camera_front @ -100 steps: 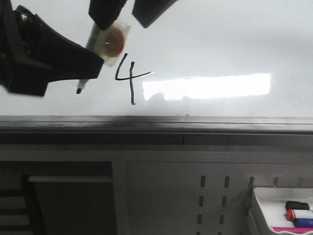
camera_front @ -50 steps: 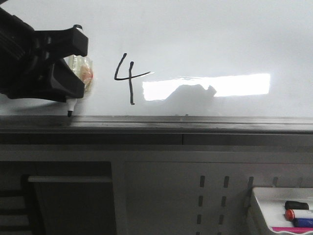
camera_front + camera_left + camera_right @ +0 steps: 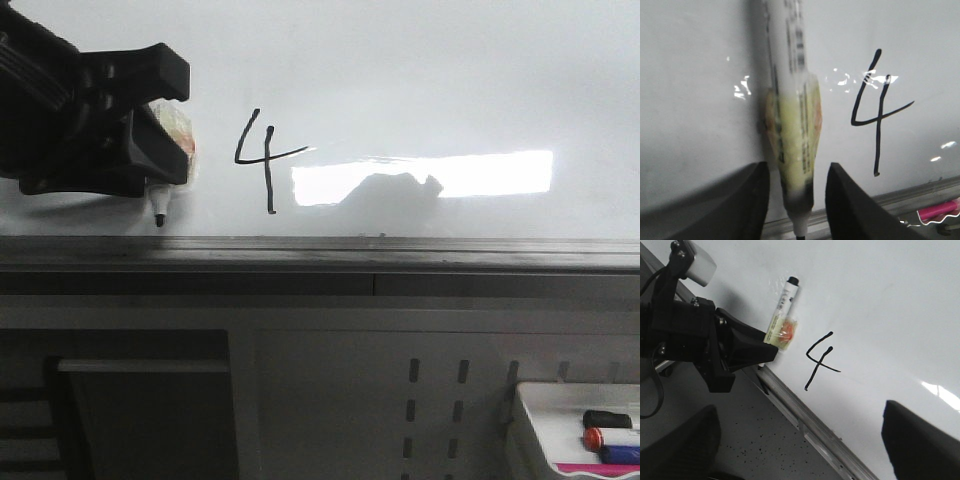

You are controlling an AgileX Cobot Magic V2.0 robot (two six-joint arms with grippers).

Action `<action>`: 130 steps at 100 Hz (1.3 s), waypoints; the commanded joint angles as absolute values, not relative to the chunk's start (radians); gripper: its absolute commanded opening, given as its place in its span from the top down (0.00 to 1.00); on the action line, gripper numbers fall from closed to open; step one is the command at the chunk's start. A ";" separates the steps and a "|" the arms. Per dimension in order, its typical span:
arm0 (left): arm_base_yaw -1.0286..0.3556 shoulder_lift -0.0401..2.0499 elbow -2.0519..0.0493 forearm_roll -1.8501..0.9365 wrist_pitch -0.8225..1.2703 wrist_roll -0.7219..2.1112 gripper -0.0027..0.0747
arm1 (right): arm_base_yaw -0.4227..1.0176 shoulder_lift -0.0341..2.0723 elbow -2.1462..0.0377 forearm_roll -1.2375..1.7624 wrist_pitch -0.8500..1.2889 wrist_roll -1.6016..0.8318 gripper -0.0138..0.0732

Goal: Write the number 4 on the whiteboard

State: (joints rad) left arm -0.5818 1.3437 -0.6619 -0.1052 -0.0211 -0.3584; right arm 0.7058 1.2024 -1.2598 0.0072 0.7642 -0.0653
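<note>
The whiteboard [image 3: 420, 90] carries a thin black number 4 [image 3: 262, 160] left of the bright reflection. My left gripper [image 3: 175, 110] is left of the 4, shut on a white marker [image 3: 160, 205] wrapped in yellowish tape. The marker's tip points down, just above the grey ledge [image 3: 400, 250]. In the left wrist view the marker [image 3: 792, 125] runs between my fingers, with the 4 [image 3: 879, 117] beside it. The right wrist view shows the left gripper [image 3: 762, 352], the marker [image 3: 782, 305] and the 4 [image 3: 818, 362]. My right gripper [image 3: 799, 407] is open, empty and back from the board.
A white tray [image 3: 530, 400] at the lower right holds a few markers [image 3: 610, 437]. A grey perforated panel [image 3: 440, 400] lies below the ledge. A pink object [image 3: 937, 210] shows below the ledge in the left wrist view.
My left gripper moved left and down from the 4 with the marker. The tip dropped to the ledge, then rose a little. The 4 is unchanged.
</note>
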 commanded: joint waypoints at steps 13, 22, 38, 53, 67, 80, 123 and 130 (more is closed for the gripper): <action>-0.570 1.306 -0.693 -0.097 -0.108 -0.359 0.56 | 0.699 1.171 -1.294 0.000 0.727 -0.073 0.18; -0.569 1.270 -0.693 -0.082 -0.072 -0.355 0.56 | 0.699 1.157 -1.287 -0.021 0.737 -0.071 0.31; -0.569 1.141 -0.680 0.009 -0.033 -0.354 0.56 | 0.699 1.081 -1.212 -0.039 0.696 -0.039 0.84; -0.572 0.962 -0.648 0.149 0.015 -0.354 0.83 | 0.699 0.920 -1.048 -0.049 0.574 -0.039 0.92; -0.572 0.781 -0.573 0.191 0.010 -0.354 0.99 | 0.699 0.724 -0.823 -0.061 0.394 -0.039 0.92; -0.572 0.617 -0.479 0.313 0.006 -0.354 0.99 | 0.699 0.539 -0.613 -0.070 0.302 -0.039 0.92; -0.572 0.322 -0.246 0.326 0.006 -0.354 0.99 | 0.699 0.145 -0.299 -0.070 0.326 -0.039 0.92; -0.572 0.322 -0.234 0.326 0.006 -0.354 0.99 | 0.699 0.139 -0.291 -0.070 0.326 -0.039 0.92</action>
State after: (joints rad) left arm -0.5719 0.3169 -0.2207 0.3228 0.0761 -0.3550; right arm 0.7058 0.1409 -0.2766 -0.0567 0.3988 -0.0389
